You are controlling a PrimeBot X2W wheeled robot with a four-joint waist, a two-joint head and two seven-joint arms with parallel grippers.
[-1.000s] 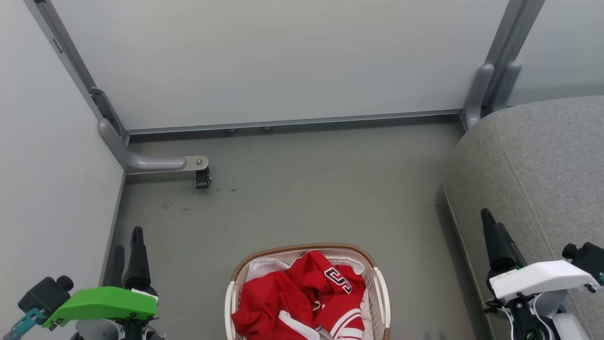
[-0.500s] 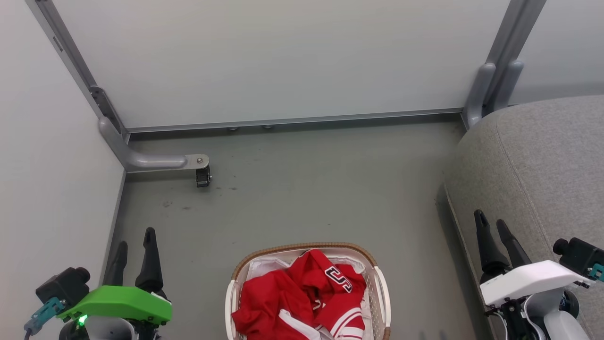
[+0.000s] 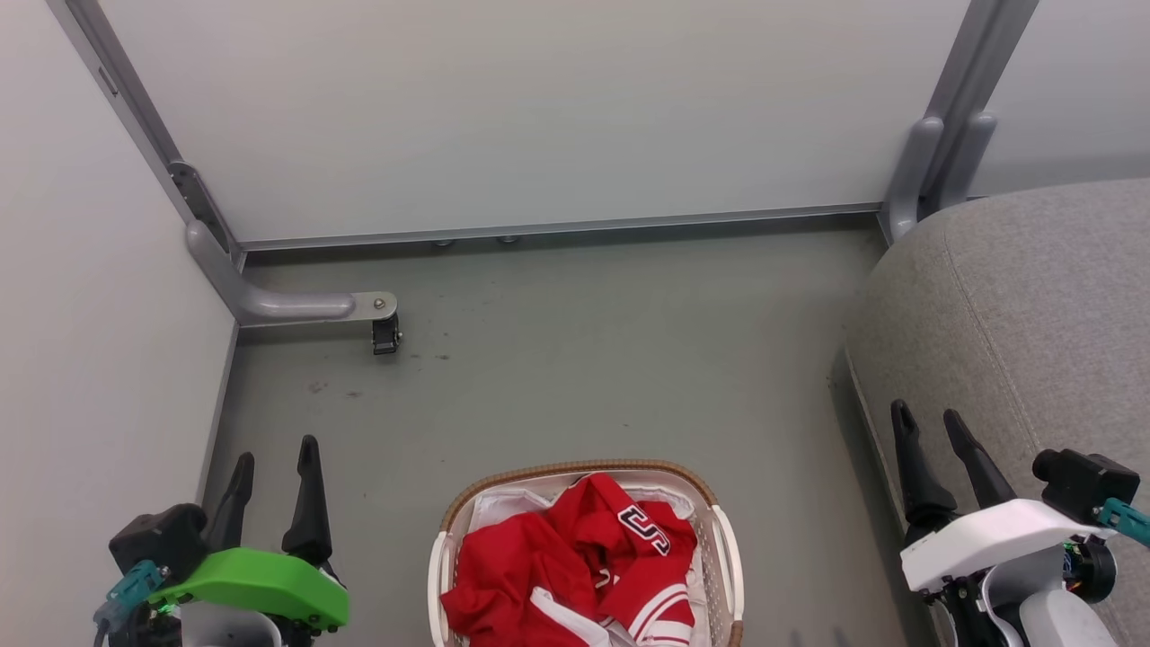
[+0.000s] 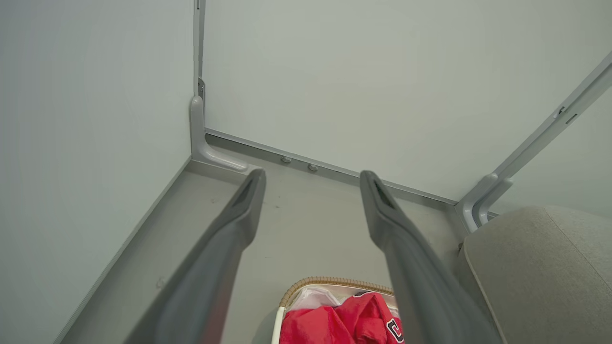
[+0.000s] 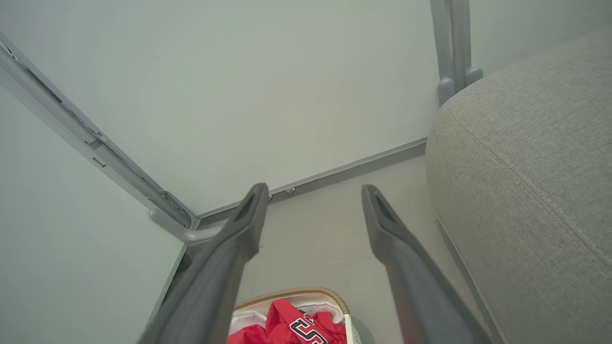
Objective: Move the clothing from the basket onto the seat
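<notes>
Nearer the basket (image 3: 575, 469) than a second ago: left gripper (image 3: 276, 451) on its left, right gripper (image 3: 924, 412) on its right (both spread wide, gripping nothing). Still heaped inside the basket: clothing (image 3: 557, 566), near end cut off below; right of it, the seat (image 3: 1033, 305), cropped.

The left gripper (image 3: 277, 451) points forward. Its 2 dark fingers (image 3: 310, 503) are spread wide with nothing between them, ahead of a green wrist cover (image 3: 252, 580). The right gripper (image 3: 924, 412) is posed alike, its 2 fingers parted and empty, ahead of a white wrist cover (image 3: 979, 539).
</notes>
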